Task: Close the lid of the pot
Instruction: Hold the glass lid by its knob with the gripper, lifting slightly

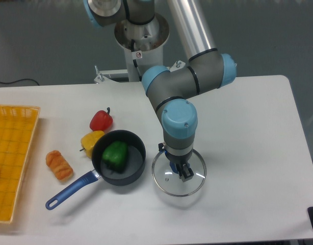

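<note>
Gripper (180, 171) sits down over the lid (178, 173) centre, though whether it has shut on the knob cannot be told; lid is held up off the table (248, 132), pot (119, 157) open just to image-left, blue handle trailing away.

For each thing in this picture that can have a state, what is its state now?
pot: open, no lid on it, a green pepper inside.
lid: off the pot, held up off the table to the pot's right.
gripper: down over the lid's centre; whether it has shut on the knob cannot be told.
basket: at the left edge, only partly in view.
</note>
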{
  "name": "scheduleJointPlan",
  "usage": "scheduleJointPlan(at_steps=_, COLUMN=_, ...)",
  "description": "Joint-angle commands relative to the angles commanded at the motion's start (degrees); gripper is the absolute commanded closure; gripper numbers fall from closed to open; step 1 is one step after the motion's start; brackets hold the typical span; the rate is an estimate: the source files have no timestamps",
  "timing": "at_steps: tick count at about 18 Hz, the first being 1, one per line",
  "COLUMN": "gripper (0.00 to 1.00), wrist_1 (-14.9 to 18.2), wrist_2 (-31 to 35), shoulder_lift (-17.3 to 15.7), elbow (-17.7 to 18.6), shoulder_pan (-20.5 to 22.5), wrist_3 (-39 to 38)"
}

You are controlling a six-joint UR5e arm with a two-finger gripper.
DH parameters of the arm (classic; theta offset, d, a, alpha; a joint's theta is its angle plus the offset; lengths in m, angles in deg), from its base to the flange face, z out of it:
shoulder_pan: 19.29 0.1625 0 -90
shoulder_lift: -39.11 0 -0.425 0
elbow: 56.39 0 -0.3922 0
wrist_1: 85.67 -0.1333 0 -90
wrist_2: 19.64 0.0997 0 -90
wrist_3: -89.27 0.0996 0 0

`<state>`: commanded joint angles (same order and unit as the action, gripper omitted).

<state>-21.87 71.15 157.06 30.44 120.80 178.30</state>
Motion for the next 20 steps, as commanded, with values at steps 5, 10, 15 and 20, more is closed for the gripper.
scheduleJointPlan(at_steps=5, gripper=0.42, wrist_1=0.52, wrist_2=-0.09, shoulder_lift=-0.26, elbow=0.0, shoulder_pan=0.0, wrist_3=0.0)
scheduleJointPlan(at_steps=10, gripper=0.42, wrist_1=2.2, wrist_2=-0.44, shoulder_lift=-1.23, elbow=-0.61, shoulder_pan=-0.09, wrist_3=-0.09)
scheduleJointPlan(at_steps=15, gripper=0.42, wrist_1=2.46, wrist_2=-1.4, shoulder_lift=-1.32, elbow=-1.14, shoulder_pan=0.0, wrist_3=0.0)
scheduleJointPlan(at_steps=20, gripper=0.42, wrist_1=4.04, wrist_2=-1.93, shoulder_lift=-1.58, elbow=-2.19, shoulder_pan=-0.35, wrist_3=-0.17)
